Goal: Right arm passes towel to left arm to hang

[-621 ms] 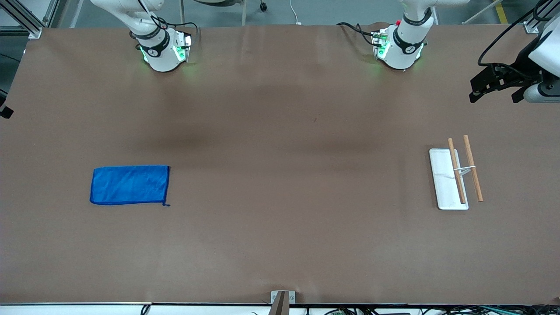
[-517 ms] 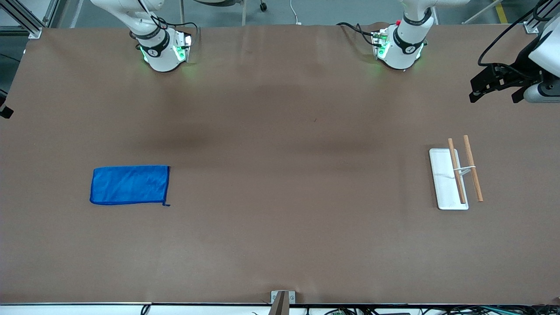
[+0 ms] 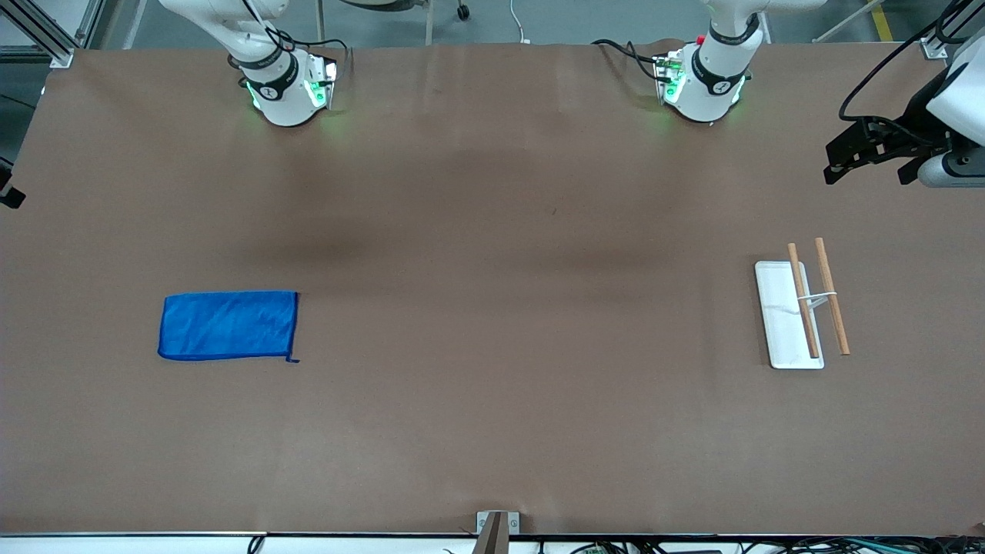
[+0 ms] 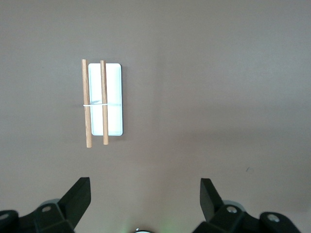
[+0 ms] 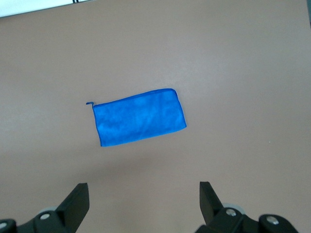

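Observation:
The blue towel (image 3: 228,325) lies flat on the brown table toward the right arm's end; it also shows in the right wrist view (image 5: 140,117). The rack, a white base (image 3: 779,327) with two wooden rods (image 3: 831,296), stands toward the left arm's end and shows in the left wrist view (image 4: 112,77). My left gripper (image 4: 145,187) is open and empty, high over bare table near the rack; its black hand shows at the front view's edge (image 3: 869,146). My right gripper (image 5: 143,189) is open and empty, high over bare table near the towel.
The two arm bases (image 3: 285,85) (image 3: 704,81) stand along the table's edge farthest from the front camera. A small metal bracket (image 3: 496,523) sits at the table's nearest edge. Bare brown table (image 3: 492,308) spans between towel and rack.
The left arm's hand has shifted very slightly at the front view's edge. The towel and the rack have not moved.

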`<state>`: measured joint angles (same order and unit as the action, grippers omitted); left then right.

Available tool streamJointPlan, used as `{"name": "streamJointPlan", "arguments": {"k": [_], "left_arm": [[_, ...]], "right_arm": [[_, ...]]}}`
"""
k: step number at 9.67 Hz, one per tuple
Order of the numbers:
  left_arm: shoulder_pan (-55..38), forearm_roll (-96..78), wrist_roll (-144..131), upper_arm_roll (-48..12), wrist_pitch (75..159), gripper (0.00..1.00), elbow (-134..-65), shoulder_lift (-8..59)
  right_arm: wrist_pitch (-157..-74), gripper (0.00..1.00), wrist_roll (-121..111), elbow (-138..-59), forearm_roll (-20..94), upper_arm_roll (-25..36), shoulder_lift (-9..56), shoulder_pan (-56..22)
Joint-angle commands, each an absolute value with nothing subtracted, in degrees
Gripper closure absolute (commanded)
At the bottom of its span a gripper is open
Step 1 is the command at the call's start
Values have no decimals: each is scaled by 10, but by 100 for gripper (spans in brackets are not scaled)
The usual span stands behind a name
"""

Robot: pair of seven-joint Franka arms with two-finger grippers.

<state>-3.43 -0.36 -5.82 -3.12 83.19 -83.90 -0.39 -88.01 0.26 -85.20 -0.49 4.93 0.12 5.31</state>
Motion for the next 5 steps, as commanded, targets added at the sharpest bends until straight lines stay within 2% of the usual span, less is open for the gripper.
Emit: {"name": "streamJointPlan", "arguments": {"k": [1, 3, 5], "left_arm": [[-39, 8, -61, -30, 824, 1, -836, 11], [-37, 7, -60, -28, 826, 1, -836, 13], [-37, 8, -52, -26, 826, 0, -834, 14]], "right_arm": [[-909, 0, -4, -876, 0, 48, 47, 43], [-988, 0, -5, -944, 0, 47, 79, 36], [-1116, 0, -5, -1035, -2, 47, 104, 26]]}}
